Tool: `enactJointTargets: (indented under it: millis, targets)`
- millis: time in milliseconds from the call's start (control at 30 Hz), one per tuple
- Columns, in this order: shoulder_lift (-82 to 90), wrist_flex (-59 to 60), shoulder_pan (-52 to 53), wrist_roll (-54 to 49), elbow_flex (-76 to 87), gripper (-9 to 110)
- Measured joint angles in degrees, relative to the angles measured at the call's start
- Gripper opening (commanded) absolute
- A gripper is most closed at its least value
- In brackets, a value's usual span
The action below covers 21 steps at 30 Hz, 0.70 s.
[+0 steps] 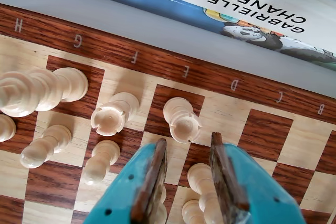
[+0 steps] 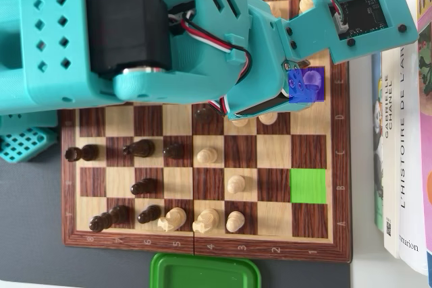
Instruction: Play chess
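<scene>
The teal arm [image 2: 135, 32] reaches across the chessboard [image 2: 341, 187] toward its right-hand edge in the overhead view, covering most of the board's upper half. In the wrist view the end effector [image 1: 190, 148] hangs with its two rust-brown-lined jaws parted, a gap between them and nothing gripped; a white pawn [image 1: 201, 179] stands on the board in that gap, seen below the tips, and whether either jaw touches it cannot be told.

Just beyond the jaw tips in the wrist view stand two white rooks, one [image 1: 182, 120] near the E mark and one [image 1: 114, 113] near the F mark, with more white pieces clustered toward the H end at the left.

In the overhead view a blue-tinted square [image 2: 307, 84] sits by the board's right edge under the arm's wrist, with a pale piece inside it, and a green-tinted square [image 2: 308, 186] lies lower along the same edge with no piece on it. Dark pieces [image 2: 138, 147] gather toward the board's left edge, light pieces [image 2: 235, 184] nearer the middle and bottom edge.

Books [image 2: 405, 166] lie on the table just right of the board, and a green lid-like object [image 2: 206, 273] sits at the table's bottom edge.
</scene>
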Motion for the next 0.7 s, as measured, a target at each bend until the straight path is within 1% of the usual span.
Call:
enactJointTargets:
  millis: [267,700]
  targets:
    - [-6.06,0.0,0.0,0.0,-4.57,14]
    - [-7.21,0.0,0.0,0.0,-5.63,14]
